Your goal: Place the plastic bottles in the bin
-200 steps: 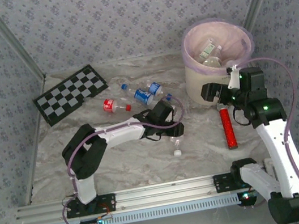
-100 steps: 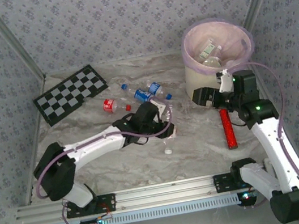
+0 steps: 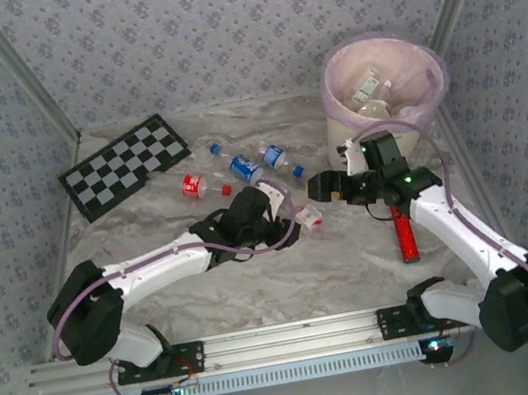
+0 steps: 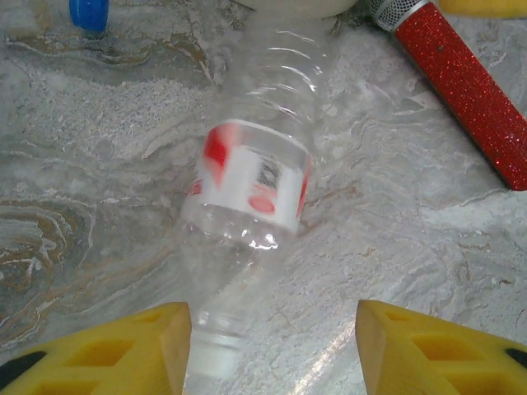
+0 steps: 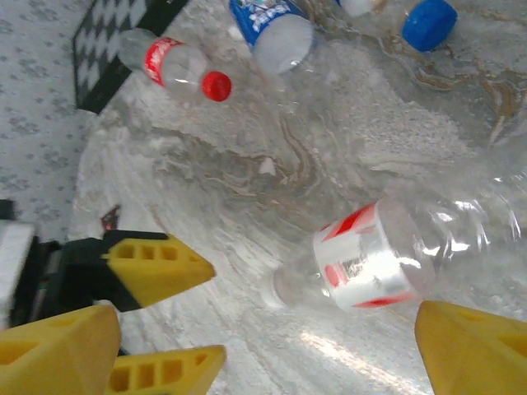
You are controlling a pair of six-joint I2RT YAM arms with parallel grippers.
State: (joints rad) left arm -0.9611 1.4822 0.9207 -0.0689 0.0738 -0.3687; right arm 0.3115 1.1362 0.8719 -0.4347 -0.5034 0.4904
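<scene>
Roughly, I judge the job part done. A few plastic bottles [image 3: 366, 94] already lie inside the bin [image 3: 328, 80] at the far right of the table [image 3: 153, 262], and four more lie out on the marble. Three of these sit in a loose row near the checkerboard [image 3: 125, 166]: a red-capped bottle [image 3: 203, 186] and two blue-labelled bottles [image 3: 239, 167].

The fourth, a clear red-labelled bottle [image 4: 247, 189], lies flat on the table between my two hands. Its long axis runs from the left hand [image 4: 272, 337] toward the bin side. The neck end is nearest that hand and the base points away toward the bin.

The left hand's fingers stand apart on either side of the neck, clamping nothing. The right hand [image 5: 263, 350] gapes wide over the bottle, empty.
</scene>
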